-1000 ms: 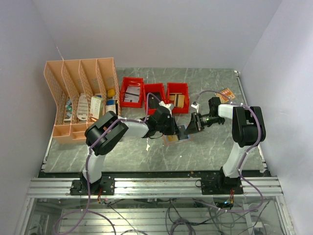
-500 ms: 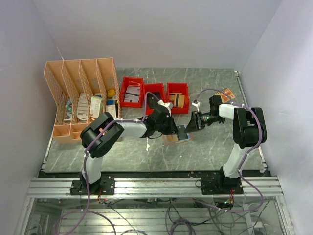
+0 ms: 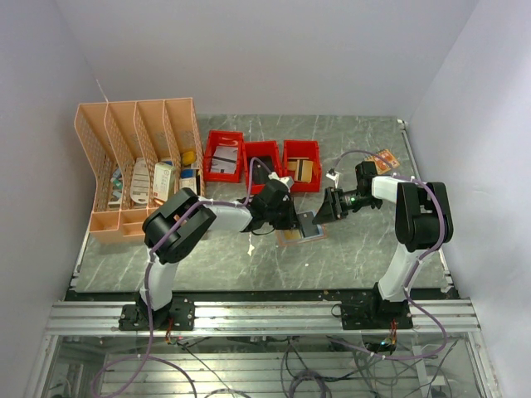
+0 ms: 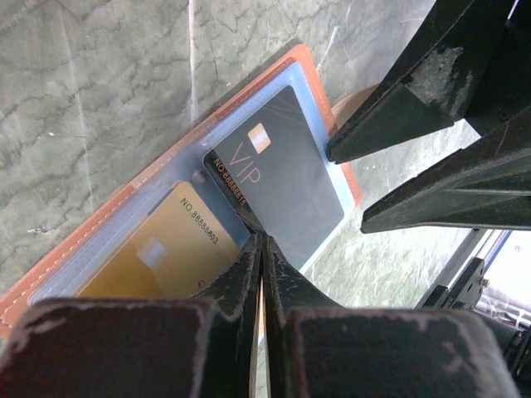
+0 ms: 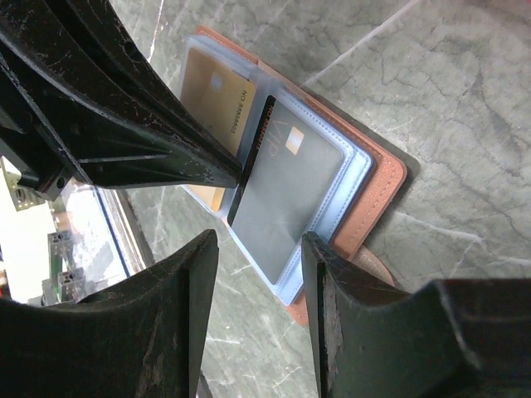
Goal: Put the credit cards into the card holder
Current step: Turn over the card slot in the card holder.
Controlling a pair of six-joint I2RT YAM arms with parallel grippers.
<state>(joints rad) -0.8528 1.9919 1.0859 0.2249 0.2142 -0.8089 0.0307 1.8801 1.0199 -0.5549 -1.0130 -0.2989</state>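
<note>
**Card holder lying open mid-table, both grippers at its edges**

The card holder [image 5: 383, 186] is spread flat on the grey marbled table [image 3: 249, 261]. It is placed near the middle, just on the near side of the three red bins [image 3: 262, 157]. Its brown rim is seen framing clear plastic sleeves. A gold card [image 4: 158, 249] is seated in one sleeve. A dark grey card [image 4: 278, 186] marked VIP is laid in the sleeve beside it. One long edge of the dark card is raised slightly above the plastic, next to the gold card.

The left gripper [image 4: 262, 245] is brought in low over the gold card's side. Its jaws are pressed together, and their tips are set against the dark card's raised edge. Whether that edge is pinched between them cannot be told.

The right gripper [image 5: 259, 245] is held at the opposite side with its jaws parted. One fingertip [image 4: 332, 153] is seen at the holder's brown rim, close to the corner of the dark card. The two grippers are near each other, with only the dark card's width between them.

Bare table is left along the holder's outer edges and towards the near rail. The far side is closed off by the bins, and the peach organizer [image 3: 137, 157] is set well apart at the far left.
</note>
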